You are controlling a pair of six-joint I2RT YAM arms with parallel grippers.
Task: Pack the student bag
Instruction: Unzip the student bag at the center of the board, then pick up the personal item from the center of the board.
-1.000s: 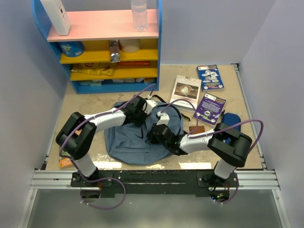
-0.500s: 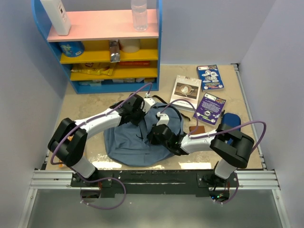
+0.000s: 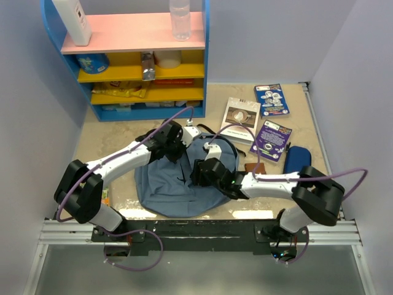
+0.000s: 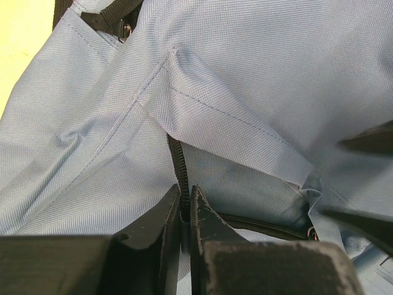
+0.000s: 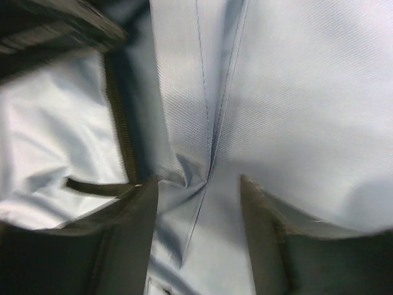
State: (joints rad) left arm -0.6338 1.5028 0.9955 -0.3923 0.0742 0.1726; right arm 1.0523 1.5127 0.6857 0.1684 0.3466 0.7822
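Observation:
The student bag [image 3: 161, 187], slate-blue fabric, lies flat in the middle of the table between both arms. My left gripper [image 3: 177, 149] is at its upper edge. In the left wrist view the left gripper [image 4: 185, 198] is shut on the bag's black zipper [image 4: 178, 161], which runs up from between the fingertips. My right gripper [image 3: 200, 173] rests on the bag's right half. In the right wrist view the right gripper [image 5: 199, 184] is open, with a creased fold and seam of bag fabric [image 5: 209, 153] lying loose between its fingers.
Three books [image 3: 240, 115] [image 3: 271, 100] [image 3: 271, 140] lie at the back right. A dark-blue pencil case [image 3: 296, 158] and a small brown item [image 3: 255, 168] sit right of the bag. A blue-and-yellow shelf [image 3: 142, 72] stands at the back left.
My right gripper has opened and let go of the bag fabric. My left gripper has closed tighter on the zipper. Both arms' elbows swung outward and lower.

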